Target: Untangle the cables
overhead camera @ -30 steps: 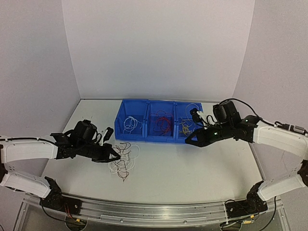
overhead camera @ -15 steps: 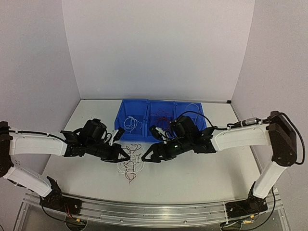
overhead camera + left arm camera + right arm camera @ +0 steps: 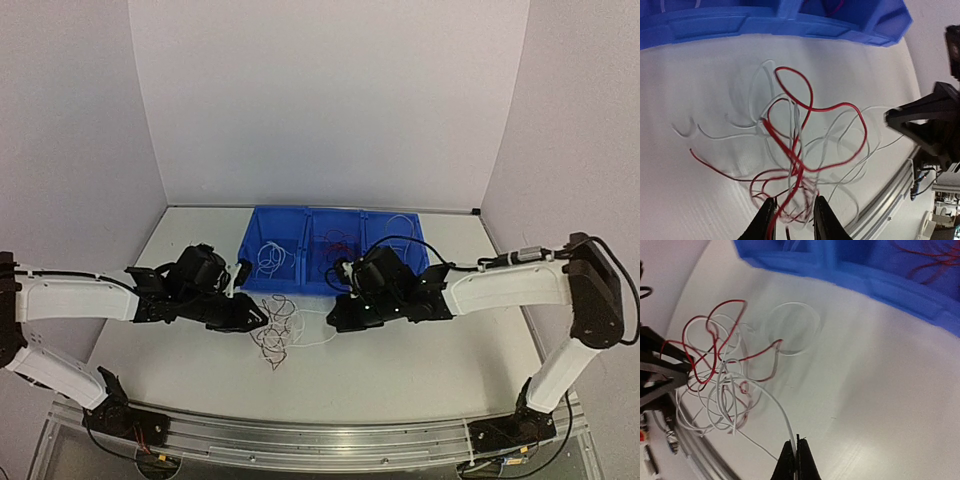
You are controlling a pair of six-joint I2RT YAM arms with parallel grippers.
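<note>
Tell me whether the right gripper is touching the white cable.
Touching. The right wrist view shows the right gripper with its jaws pinched together on the white cable, which runs straight in between the fingertips.

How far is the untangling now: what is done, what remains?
Done: some cables lie in the blue bins. In hand: the right gripper pinches a white cable; the left gripper straddles a red cable, jaws apart. Left: the red-white tangle is knotted.

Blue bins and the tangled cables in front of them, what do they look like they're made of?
Blue bins: likely molded plastic, from the uniform color, ribbed walls and soft sheen. Cables: thin wire in smooth red and white insulation, probably plastic; they hold springy loops. Any metal core isn't visible.
</note>
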